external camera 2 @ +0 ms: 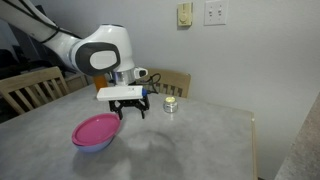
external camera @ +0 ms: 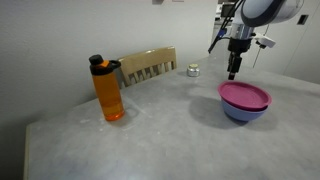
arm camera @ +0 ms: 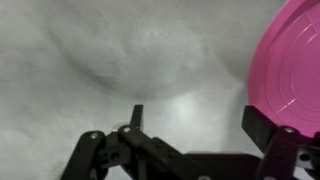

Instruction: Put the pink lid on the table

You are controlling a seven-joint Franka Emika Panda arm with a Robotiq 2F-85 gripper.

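Observation:
The pink lid (external camera: 245, 95) is a flat round magenta disc resting on top of the blue-purple bowl (external camera: 244, 111), which stands on the light grey table (external camera: 150, 140). It also shows in an exterior view (external camera 2: 96, 129) and at the right edge of the wrist view (arm camera: 290, 60). My gripper (external camera: 233, 73) hangs above the table just behind the bowl, apart from the lid. In the wrist view its fingers (arm camera: 196, 118) are spread open with only bare table between them.
An orange bottle (external camera: 108, 89) with a black cap stands on the table. A small glass jar (external camera: 193, 70) sits near the far edge, also seen in an exterior view (external camera 2: 170, 104). Wooden chairs (external camera: 148, 66) stand behind the table.

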